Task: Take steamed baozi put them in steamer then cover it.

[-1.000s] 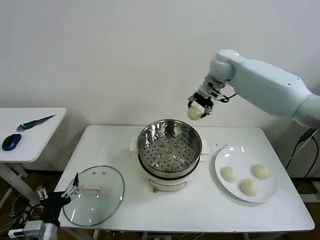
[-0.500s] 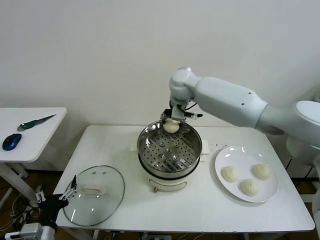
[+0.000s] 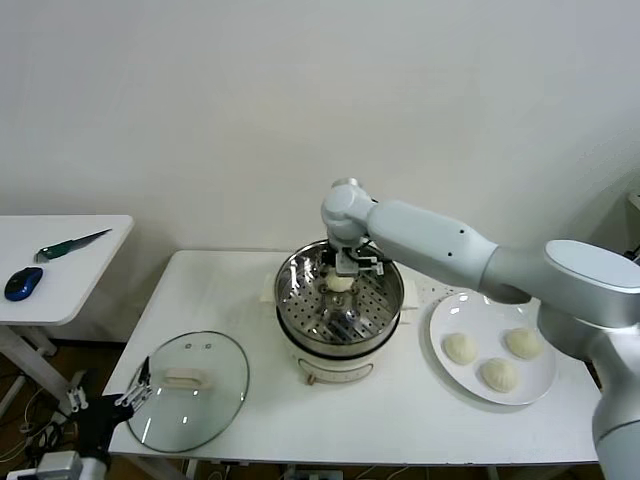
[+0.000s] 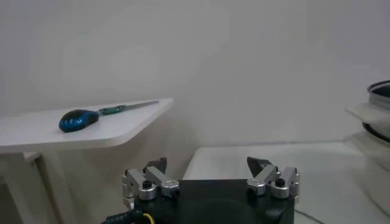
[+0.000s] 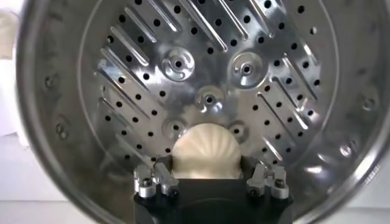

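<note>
My right gripper reaches down into the steel steamer at the table's middle and is opening around one cream-white baozi, down at the perforated bottom. Three more baozi lie on the white plate to the right. The glass cover with its white bar handle lies flat at the table's front left. My left gripper is open and empty, parked low beside the table's front left corner.
A small side table at the left carries a blue mouse and a green-handled tool. The steamer sits on a white pot base. A wall stands close behind the table.
My right gripper has carried the baozi from high at the right, over the steamer's far rim, and down inside the basket. The left arm stays parked.
</note>
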`<state>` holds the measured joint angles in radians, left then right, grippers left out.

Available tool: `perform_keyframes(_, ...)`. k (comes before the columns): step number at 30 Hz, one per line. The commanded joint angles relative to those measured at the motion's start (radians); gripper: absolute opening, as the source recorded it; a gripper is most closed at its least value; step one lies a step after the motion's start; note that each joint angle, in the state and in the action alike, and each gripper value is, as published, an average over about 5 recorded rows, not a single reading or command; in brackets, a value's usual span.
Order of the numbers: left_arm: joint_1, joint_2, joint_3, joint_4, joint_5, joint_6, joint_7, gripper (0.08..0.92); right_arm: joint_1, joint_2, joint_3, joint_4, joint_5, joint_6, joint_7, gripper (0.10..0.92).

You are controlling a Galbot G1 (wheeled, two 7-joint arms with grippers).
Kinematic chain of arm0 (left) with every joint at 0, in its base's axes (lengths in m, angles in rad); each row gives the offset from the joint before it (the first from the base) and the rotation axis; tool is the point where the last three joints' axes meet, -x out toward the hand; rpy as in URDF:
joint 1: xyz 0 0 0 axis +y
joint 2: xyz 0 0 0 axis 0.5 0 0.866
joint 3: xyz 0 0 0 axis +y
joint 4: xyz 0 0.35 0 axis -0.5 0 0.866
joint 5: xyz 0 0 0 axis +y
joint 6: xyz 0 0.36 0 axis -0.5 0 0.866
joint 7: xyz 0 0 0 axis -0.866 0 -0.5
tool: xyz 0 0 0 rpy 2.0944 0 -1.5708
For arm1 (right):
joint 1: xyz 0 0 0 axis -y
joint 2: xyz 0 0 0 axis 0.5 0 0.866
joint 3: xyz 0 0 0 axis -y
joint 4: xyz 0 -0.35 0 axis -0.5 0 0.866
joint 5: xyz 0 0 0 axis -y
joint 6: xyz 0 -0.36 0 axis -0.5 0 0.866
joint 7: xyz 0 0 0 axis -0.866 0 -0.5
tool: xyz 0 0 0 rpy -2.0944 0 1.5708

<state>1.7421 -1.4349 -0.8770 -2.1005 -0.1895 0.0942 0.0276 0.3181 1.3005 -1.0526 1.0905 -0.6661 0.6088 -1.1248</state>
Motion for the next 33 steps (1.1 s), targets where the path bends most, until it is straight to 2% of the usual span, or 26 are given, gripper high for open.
perform_keyframes(1,0.003,0.002,0.000,0.002,-0.002,-0.001,-0.001,0.823,-0.035,0.011,0.010,-0.017,-0.042,0.004,0.008,0.801)
perform_keyframes(9,0.011,-0.003,0.012,0.005,0.002,-0.004,-0.007,0.823,0.052,-0.062,0.023,0.067,0.030,0.008,0.000,0.823)
perform_keyframes(16,0.012,0.001,0.014,-0.001,0.007,-0.002,-0.008,0.823,0.242,-0.281,-0.072,0.214,0.347,-0.115,-0.024,0.823)
perform_keyframes(19,0.013,0.003,0.018,-0.004,0.009,-0.001,-0.008,0.823,0.363,-0.395,-0.222,0.272,0.503,-0.280,0.059,0.823)
perform_keyframes(21,0.015,0.002,0.022,-0.008,0.012,-0.002,-0.007,0.823,0.457,-0.473,-0.367,0.322,0.673,-0.473,0.134,0.823)
perform_keyframes(24,0.014,-0.001,0.026,-0.014,0.012,-0.003,-0.007,0.823,0.514,-0.572,-0.459,0.341,0.886,-0.689,0.132,0.823)
perform_keyframes(30,0.009,-0.006,0.031,-0.021,0.017,-0.002,-0.006,0.823,0.435,-0.721,-0.452,0.301,1.169,-0.872,0.036,0.823)
perform_keyframes(33,0.012,-0.007,0.031,-0.028,0.019,-0.001,-0.005,0.823,0.316,-0.794,-0.394,0.293,1.154,-0.891,0.031,0.823)
